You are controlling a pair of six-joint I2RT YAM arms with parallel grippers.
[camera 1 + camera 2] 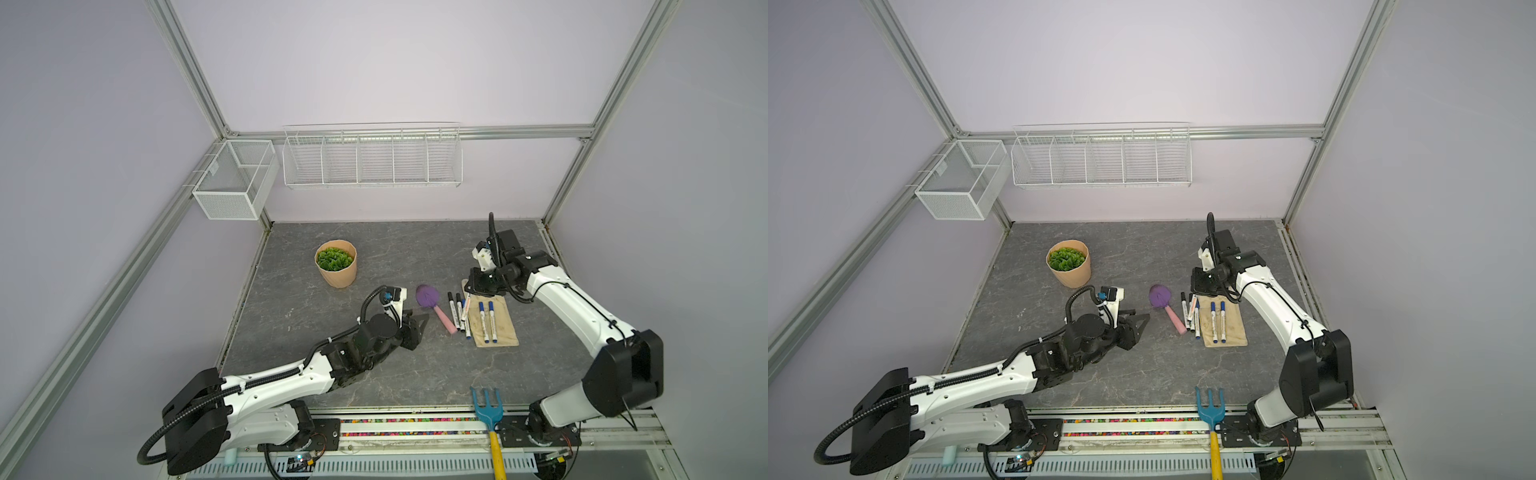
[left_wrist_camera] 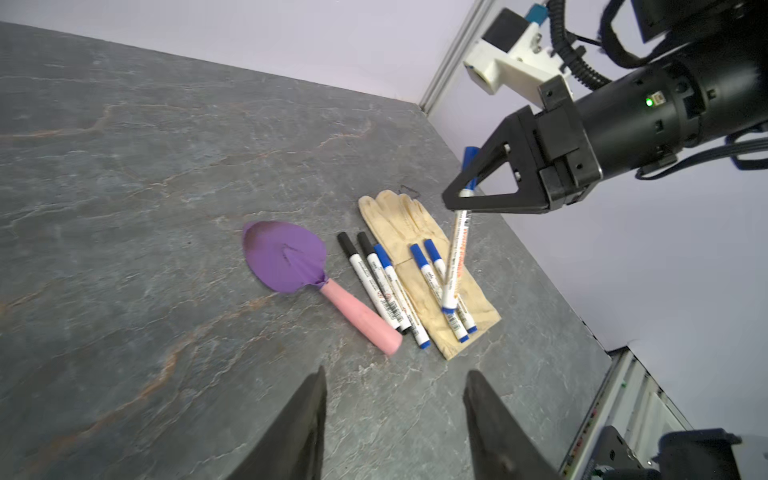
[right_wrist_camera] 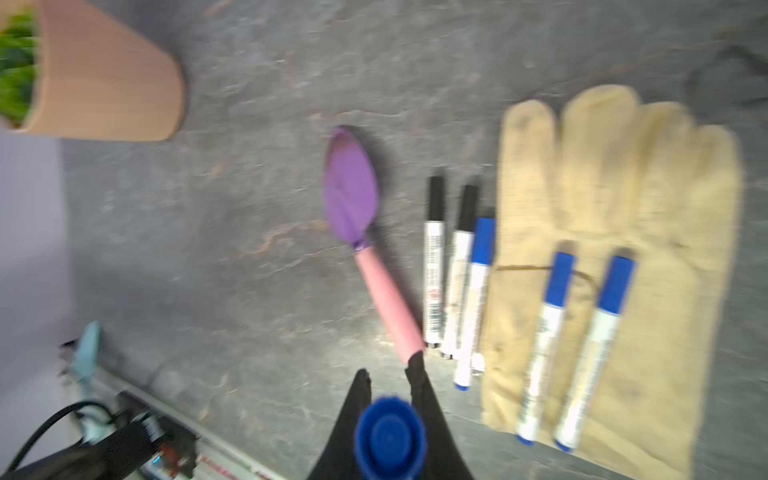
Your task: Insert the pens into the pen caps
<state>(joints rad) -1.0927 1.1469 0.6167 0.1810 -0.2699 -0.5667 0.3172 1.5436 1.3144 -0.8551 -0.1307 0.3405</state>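
**White blue-capped marker pen (image 2: 455, 257) held aloft**

The right gripper (image 2: 451, 199) is clamped on it near the cap, above a beige fabric glove (image 2: 399, 216). Two capped pens (image 3: 544, 345) lie on the glove, three more pens (image 2: 370, 286) beside a purple pink-handled trowel (image 2: 286, 257). The left gripper (image 2: 395, 374) has its jaws apart, empty.

Two pens (image 1: 483, 322) lie on the glove (image 1: 507, 328), and three other pens (image 1: 454, 311) lie on the table (image 1: 311, 316) just left of it, between glove and trowel (image 1: 427, 296). The plant pot (image 1: 338, 276) stands farther left, behind them.
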